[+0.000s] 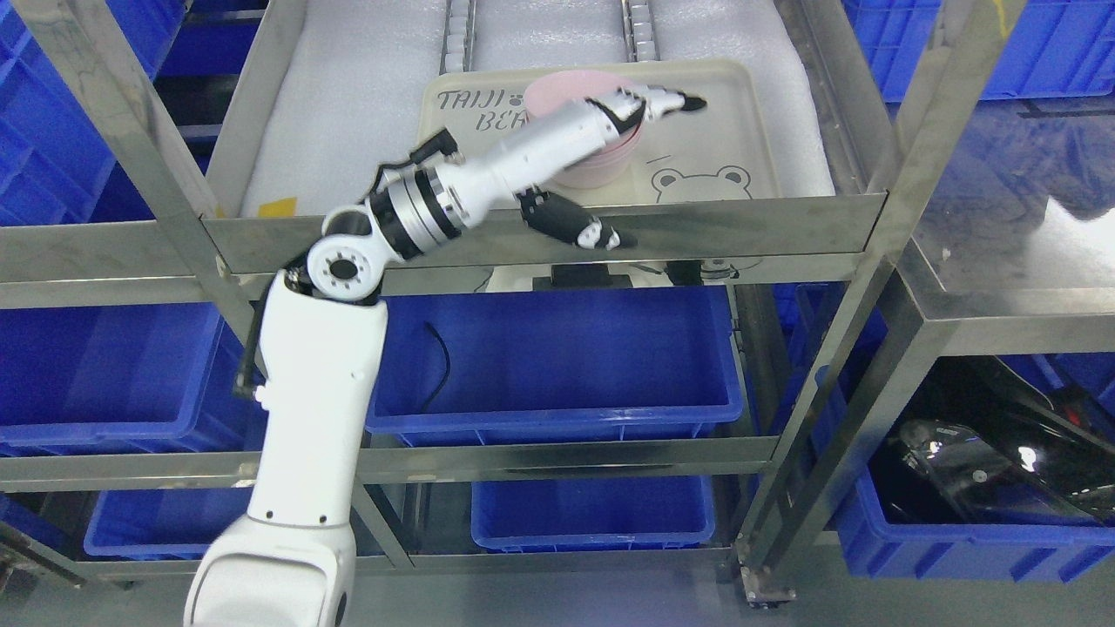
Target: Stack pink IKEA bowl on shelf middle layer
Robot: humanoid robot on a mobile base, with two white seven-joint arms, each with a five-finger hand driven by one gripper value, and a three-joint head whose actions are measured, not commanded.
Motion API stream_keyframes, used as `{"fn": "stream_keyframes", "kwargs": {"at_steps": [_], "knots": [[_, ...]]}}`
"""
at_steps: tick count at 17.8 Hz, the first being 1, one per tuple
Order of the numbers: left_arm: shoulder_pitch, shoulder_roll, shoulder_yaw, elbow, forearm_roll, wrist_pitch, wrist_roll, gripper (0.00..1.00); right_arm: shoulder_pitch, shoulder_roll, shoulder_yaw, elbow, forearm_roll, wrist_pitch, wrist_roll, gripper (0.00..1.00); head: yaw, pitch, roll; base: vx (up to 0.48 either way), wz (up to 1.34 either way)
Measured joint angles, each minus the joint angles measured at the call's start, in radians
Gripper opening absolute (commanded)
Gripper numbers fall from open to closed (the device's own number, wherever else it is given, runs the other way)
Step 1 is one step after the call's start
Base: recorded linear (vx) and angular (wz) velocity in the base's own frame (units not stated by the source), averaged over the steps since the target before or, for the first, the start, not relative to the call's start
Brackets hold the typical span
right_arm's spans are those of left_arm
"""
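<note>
Steel racking (pixel 557 231) fills the view, its polished frame throwing glare. White foam padding (pixel 348 96) lines the upper level. Below, blue plastic bins (pixel 557 366) sit row on row (more behind, upper right). Grey floor (pixel 540 596) runs along the bottom edge.

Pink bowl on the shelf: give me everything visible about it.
The pink bowl is round, plain and matte, plastic by its look, standing upright, seemingly as a stack of pink bowls rather than one. It sits on a cream tray printed with a bear, on the shelf's white foam liner. Its left rim and lower side wall show; the left arm crosses in front and hides the middle. The left hand lies over its right rim, fingers extended past it; they do not grip the bowl.
</note>
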Motion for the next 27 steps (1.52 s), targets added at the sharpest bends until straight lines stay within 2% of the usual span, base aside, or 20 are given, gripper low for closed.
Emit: {"fn": "stream_keyframes", "kwargs": {"at_steps": [5, 9, 12, 15, 17, 23, 27], "knots": [[0.257, -0.012, -0.089, -0.051, 0.029, -0.056, 0.014, 1.00, 0.000, 0.000, 0.000, 0.000, 0.000, 0.000, 0.000, 1.00, 0.0000, 0.000, 0.000, 0.000, 0.00], [0.425, -0.018, -0.098, -0.070, 0.043, -0.065, 0.031, 1.00, 0.000, 0.000, 0.000, 0.000, 0.000, 0.000, 0.000, 1.00, 0.0000, 0.000, 0.000, 0.000, 0.00], [0.520, -0.021, -0.076, -0.054, 0.067, -0.065, 0.145, 1.00, 0.000, 0.000, 0.000, 0.000, 0.000, 0.000, 0.000, 1.00, 0.0000, 0.000, 0.000, 0.000, 0.00], [0.607, -0.023, -0.051, -0.018, 0.121, -0.066, 0.345, 1.00, 0.000, 0.000, 0.000, 0.000, 0.000, 0.000, 0.000, 1.00, 0.0000, 0.000, 0.000, 0.000, 0.00], [0.645, -0.024, -0.036, -0.001, 0.165, -0.060, 0.428, 1.00, 0.000, 0.000, 0.000, 0.000, 0.000, 0.000, 0.000, 1.00, 0.0000, 0.000, 0.000, -0.005, -0.04], [0.693, -0.027, 0.039, 0.033, 0.259, 0.129, 0.642, 1.00, 0.000, 0.000, 0.000, 0.000, 0.000, 0.000, 0.000, 1.00, 0.0000, 0.000, 0.000, -0.076, 0.10], [0.677, -0.028, 0.072, 0.040, 0.281, 0.230, 0.697, 1.00, 0.000, 0.000, 0.000, 0.000, 0.000, 0.000, 0.000, 1.00, 0.0000, 0.000, 0.000, -0.116, -0.06]]}}
